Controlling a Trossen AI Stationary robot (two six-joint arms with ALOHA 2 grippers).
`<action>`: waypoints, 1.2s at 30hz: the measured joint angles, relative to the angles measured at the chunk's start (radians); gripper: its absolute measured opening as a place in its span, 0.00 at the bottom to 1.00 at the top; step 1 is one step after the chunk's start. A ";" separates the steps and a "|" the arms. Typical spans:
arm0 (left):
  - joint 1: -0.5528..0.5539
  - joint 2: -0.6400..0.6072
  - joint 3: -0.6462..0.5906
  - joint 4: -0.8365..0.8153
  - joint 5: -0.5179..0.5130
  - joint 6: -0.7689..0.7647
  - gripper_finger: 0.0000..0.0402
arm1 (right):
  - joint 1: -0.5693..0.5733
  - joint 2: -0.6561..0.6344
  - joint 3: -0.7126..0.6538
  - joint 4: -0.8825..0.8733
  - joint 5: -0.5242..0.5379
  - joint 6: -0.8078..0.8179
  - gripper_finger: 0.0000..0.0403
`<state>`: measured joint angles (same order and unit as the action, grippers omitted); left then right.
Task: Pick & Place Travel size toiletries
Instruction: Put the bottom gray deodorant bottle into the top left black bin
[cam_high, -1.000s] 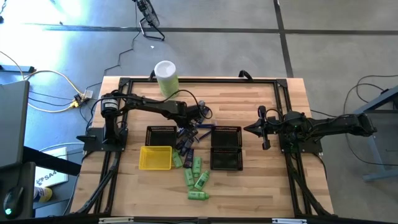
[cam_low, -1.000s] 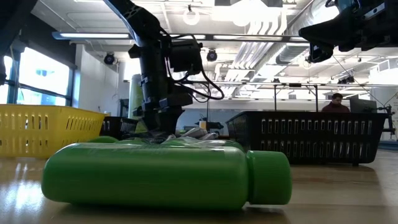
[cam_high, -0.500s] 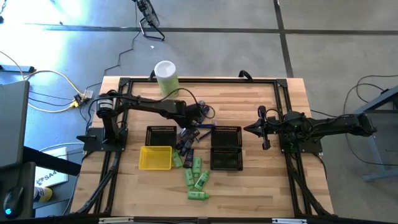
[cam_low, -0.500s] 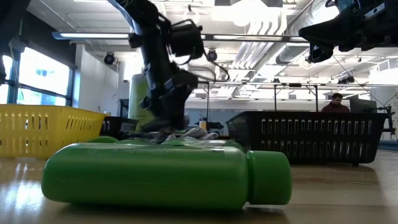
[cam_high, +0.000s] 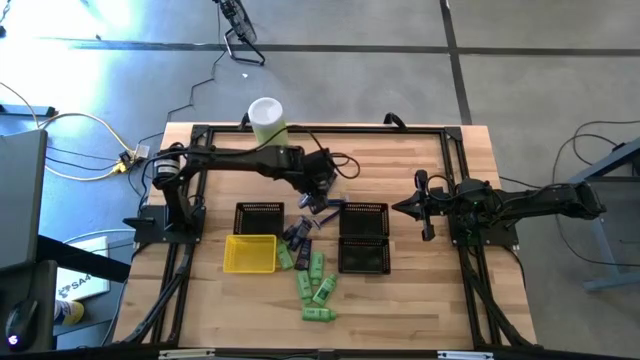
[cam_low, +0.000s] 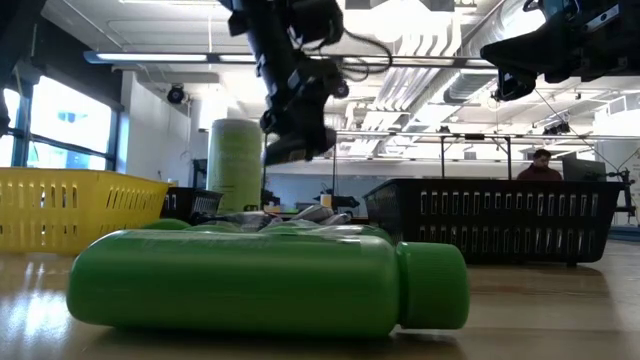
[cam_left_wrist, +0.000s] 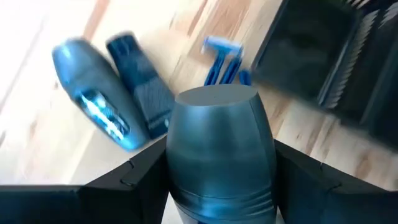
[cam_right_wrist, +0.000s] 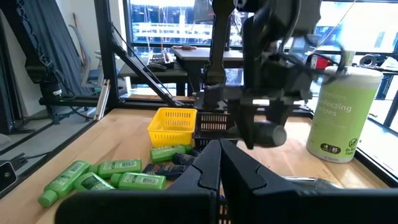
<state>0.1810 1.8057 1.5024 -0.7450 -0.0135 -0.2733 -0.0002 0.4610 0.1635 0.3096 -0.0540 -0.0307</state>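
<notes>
Left wrist view: left gripper (cam_left_wrist: 219, 155) jaws clamped on a dark grey bottle (cam_left_wrist: 219, 134), lifted clear of the surface (cam_high: 400, 290), above the remaining dark tubes (cam_high: 300, 232); green bottles (cam_high: 314, 282) lie nearer the front; right gripper (cam_high: 412, 207) jaws closed, idle. Judged step: carry; next, move over a black basket (cam_high: 363, 238) and release.

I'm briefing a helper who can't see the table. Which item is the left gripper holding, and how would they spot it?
Start at the tall pale-green canister at the table's far edge and follow the left arm to the left gripper, raised behind the gap between the left black basket and the two right ones. It grips a stubby dark grey bottle. Unlike the green bottles and bluish tubes on the wood, this one is off the table.
</notes>
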 joint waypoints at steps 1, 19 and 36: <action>0.000 0.000 0.015 -0.004 0.000 0.000 0.56 | 0.000 0.000 0.000 0.000 0.000 0.000 0.00; -0.052 -0.003 0.081 -0.346 0.003 -0.018 0.56 | 0.000 0.000 0.000 -0.009 -0.001 0.007 0.00; -0.129 -0.202 -0.120 -0.344 -0.169 -0.098 0.56 | 0.000 0.000 0.000 0.007 -0.002 0.008 0.00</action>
<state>0.0521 1.6034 1.3827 -1.0895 -0.1824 -0.3710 0.0002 0.4610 0.1631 0.3163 -0.0558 -0.0223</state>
